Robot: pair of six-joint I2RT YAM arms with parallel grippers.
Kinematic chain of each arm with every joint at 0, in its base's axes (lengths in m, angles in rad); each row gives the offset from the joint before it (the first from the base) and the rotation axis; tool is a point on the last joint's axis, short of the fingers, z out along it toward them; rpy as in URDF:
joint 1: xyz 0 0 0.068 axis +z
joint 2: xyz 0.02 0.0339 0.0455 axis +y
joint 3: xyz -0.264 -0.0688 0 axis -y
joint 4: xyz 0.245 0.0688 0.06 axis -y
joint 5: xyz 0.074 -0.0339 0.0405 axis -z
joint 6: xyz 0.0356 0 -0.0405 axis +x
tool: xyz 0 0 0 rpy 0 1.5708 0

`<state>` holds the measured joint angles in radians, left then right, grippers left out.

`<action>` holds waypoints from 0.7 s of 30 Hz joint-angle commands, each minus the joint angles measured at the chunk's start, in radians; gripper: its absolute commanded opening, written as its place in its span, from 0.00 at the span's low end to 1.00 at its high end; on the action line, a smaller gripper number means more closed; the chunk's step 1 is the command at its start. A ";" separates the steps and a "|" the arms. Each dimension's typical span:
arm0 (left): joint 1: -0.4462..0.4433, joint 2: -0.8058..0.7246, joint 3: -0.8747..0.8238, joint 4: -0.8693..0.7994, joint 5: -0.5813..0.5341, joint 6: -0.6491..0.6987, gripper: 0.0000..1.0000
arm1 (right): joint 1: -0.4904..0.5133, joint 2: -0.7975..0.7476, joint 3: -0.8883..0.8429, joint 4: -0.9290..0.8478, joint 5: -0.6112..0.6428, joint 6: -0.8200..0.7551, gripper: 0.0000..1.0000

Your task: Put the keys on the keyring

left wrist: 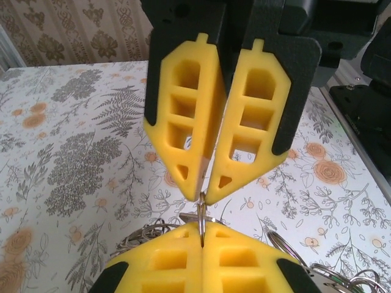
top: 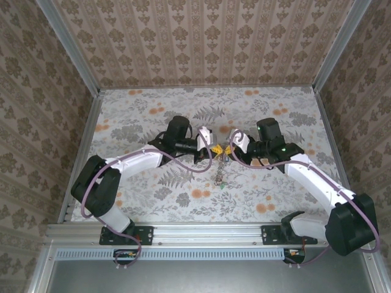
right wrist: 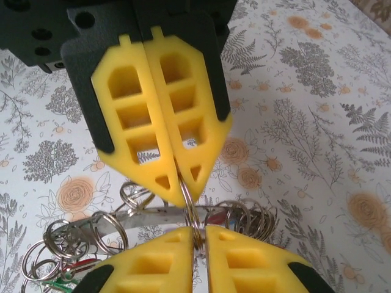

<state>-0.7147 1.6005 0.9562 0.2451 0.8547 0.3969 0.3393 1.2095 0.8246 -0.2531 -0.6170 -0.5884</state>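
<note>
Silver keyring point(right wrist: 188, 207) pinched in closed jaws of left gripper point(left wrist: 201, 232), right gripper point(right wrist: 200, 238) opening around it; keys point(top: 219, 175) hang below, seemingly threaded, so task looks nearly done

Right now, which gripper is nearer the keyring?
Neither, it's a tie. The left gripper and right gripper meet tip to tip from opposite sides, the left shut on what looks like the keyring, the right opening around it.
</note>
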 commanded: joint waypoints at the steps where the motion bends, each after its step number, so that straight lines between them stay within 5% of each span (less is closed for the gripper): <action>1: 0.010 -0.031 0.000 0.134 0.091 -0.059 0.00 | -0.012 0.000 -0.033 0.122 -0.072 0.061 0.16; 21: 0.015 -0.015 -0.019 0.208 0.084 -0.103 0.00 | -0.018 -0.091 -0.044 0.086 0.045 -0.014 0.24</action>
<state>-0.6994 1.6009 0.9352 0.3969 0.8982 0.3092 0.3248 1.1347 0.7639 -0.1238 -0.5808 -0.5587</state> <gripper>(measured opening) 0.043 0.238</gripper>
